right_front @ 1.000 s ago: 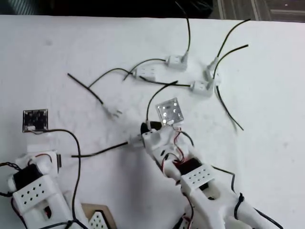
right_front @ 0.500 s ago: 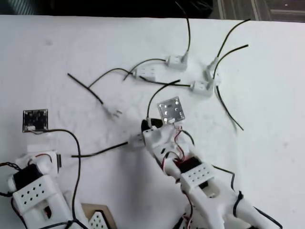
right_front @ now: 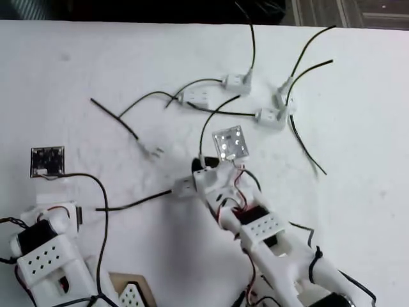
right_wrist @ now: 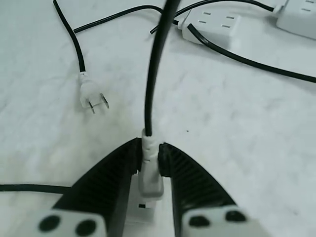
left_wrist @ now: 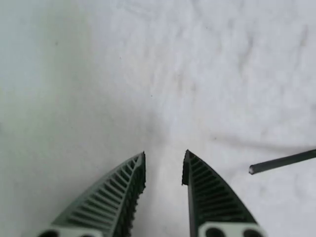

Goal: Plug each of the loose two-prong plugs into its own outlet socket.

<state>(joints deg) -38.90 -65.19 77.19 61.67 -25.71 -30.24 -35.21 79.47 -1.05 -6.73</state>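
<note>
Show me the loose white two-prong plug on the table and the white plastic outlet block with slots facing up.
Loose white two-prong plug [right_wrist: 89,93]: right wrist view, plug body.
White plastic outlet block [right_wrist: 213,23]: right wrist view, slotted face.

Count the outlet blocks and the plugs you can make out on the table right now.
Outlet blocks: 4
Plugs clearly seen: 2, one lying loose, one gripped in the right hand
Total: 6
A white piece by the far blocks is too unclear to count.
</note>
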